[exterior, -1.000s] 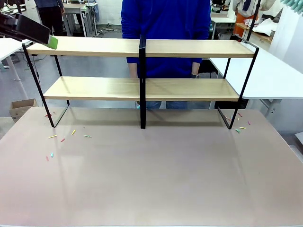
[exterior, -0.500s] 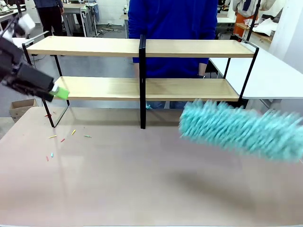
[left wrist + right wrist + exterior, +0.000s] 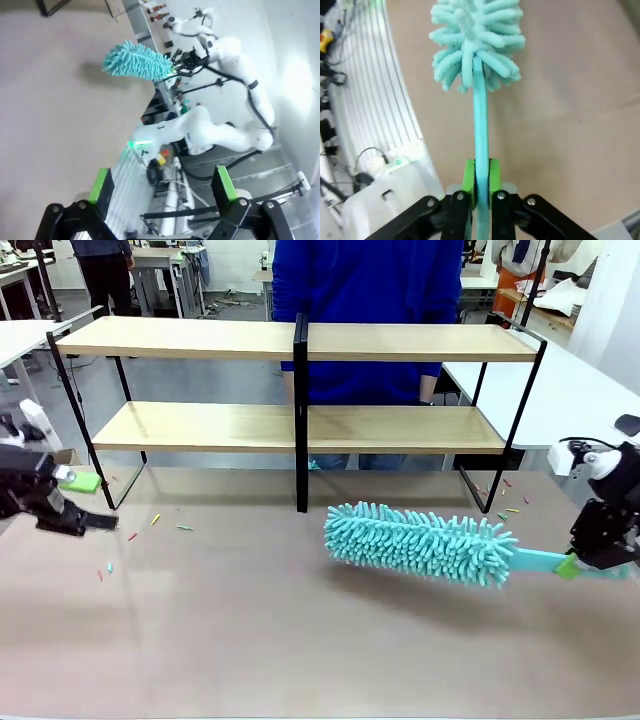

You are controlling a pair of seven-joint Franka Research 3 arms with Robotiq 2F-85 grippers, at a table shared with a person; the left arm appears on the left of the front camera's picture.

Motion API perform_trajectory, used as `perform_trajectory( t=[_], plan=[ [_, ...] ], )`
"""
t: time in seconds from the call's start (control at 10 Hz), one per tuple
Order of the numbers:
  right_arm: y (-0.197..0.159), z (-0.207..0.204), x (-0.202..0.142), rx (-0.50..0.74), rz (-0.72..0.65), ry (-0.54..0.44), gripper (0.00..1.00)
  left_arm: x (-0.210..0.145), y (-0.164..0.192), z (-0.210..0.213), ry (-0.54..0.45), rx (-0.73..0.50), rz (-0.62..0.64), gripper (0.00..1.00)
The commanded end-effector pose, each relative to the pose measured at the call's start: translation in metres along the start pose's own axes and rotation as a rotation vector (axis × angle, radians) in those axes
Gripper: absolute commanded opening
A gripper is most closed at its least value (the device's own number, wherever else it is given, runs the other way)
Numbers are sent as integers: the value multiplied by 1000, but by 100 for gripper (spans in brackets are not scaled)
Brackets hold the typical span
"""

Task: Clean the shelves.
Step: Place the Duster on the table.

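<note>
The fluffy turquoise microfibre duster has dropped toward 4 o'clock, its handle clamped in the right hand, while the left hand, fingers apart, sank to 9 o'clock.

The left end effector hangs low with fingers spread, while the right end effector is clamped shut.

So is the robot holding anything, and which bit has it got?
Yes. The right gripper holds the teal fluffy duster by the middle of its flat handle, pinched between the green pads. The left gripper is open and holds nothing.
</note>
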State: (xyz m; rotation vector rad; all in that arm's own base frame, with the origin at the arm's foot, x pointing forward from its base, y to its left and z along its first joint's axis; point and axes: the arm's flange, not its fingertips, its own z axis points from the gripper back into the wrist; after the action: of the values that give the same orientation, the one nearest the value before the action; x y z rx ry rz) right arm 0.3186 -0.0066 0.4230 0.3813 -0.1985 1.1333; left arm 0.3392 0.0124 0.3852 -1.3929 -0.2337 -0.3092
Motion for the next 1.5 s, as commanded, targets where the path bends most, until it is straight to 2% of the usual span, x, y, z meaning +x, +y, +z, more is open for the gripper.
perform_trajectory(
  t=[0.0, 0.1, 0.4, 0.8, 0.9, 1.0, 1.1, 1.2, 1.4],
  plan=[
    [-1, -29, -10, 26, 56, -38, 13, -27, 16, -25, 44, 154, 129, 100],
    [-7, -30, -6, 70, 83, -26, 13, 0, 0, 0, 0, 0, 0, 100],
    [-20, -18, 9, 165, 168, 26, 13, 0, 0, 0, 0, 0, 0, 100],
    [-34, -27, 15, 211, 151, 61, 13, 0, 0, 0, 0, 0, 0, 100],
    [-38, -21, 15, 223, 139, 54, 22, 0, 0, 0, 0, 0, 0, 100],
    [-48, -12, 14, 245, 97, 45, 72, 0, 0, 0, 0, 0, 0, 100],
    [-63, 9, 8, 259, 33, -6, 81, 0, 0, 0, 0, 0, 0, 100],
    [-75, 32, -1, 229, -62, -2, 100, 0, 0, 0, 0, 0, 0, 100],
    [-77, 77, -31, 181, -199, -116, 100, 0, 0, 0, 0, 0, 0, 100]
  ],
)
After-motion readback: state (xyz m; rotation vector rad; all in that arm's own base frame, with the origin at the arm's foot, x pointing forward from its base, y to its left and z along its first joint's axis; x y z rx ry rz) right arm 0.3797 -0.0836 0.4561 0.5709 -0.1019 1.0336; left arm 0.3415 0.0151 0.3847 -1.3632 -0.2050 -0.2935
